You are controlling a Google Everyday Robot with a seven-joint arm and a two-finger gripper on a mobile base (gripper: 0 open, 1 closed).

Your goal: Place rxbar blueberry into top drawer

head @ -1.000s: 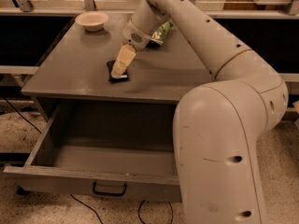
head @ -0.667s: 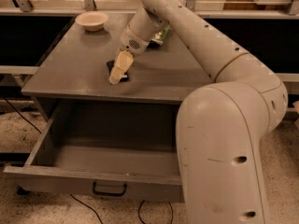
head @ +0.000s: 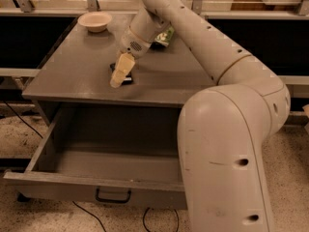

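the hand (head: 117, 80) sits left of centre in the upper half of the frame, angled down onto the grey surface (head: 67, 66). the rxbar blueberry (head: 127, 79) lies flat on that surface directly under the hand, with only dark slivers showing beside it. you cannot tell from this view whether the hand is open or closed on the bar. the top drawer (head: 58, 190) stands pulled out across the lower left of the frame, below the front edge of the surface.

judge the task to be at the grasp step: the bar is not yet in the drawer.

hazards from here:

1. weak grip. the bar is thin and lies flat, so the hand may catch only the wrapper. on the lift it could slip back onto the surface or fall to the floor.
2. push instead of pick. angled contact could slide the bar toward the front edge and over it.
3. early release. the surface overhangs the rear of the drawer. if you release before the hand clears that edge, the bar lands on the surface.
4. collision. the arm (head: 231, 129) fills the right of the frame. lowering it could strike the front edge or nudge the drawer shut.
5. stray contact. the green bag (head: 165, 36) lies just behind the wrist, upper centre. a wide swing could knock it. the bowl (head: 95, 21), upper left, is well apart.
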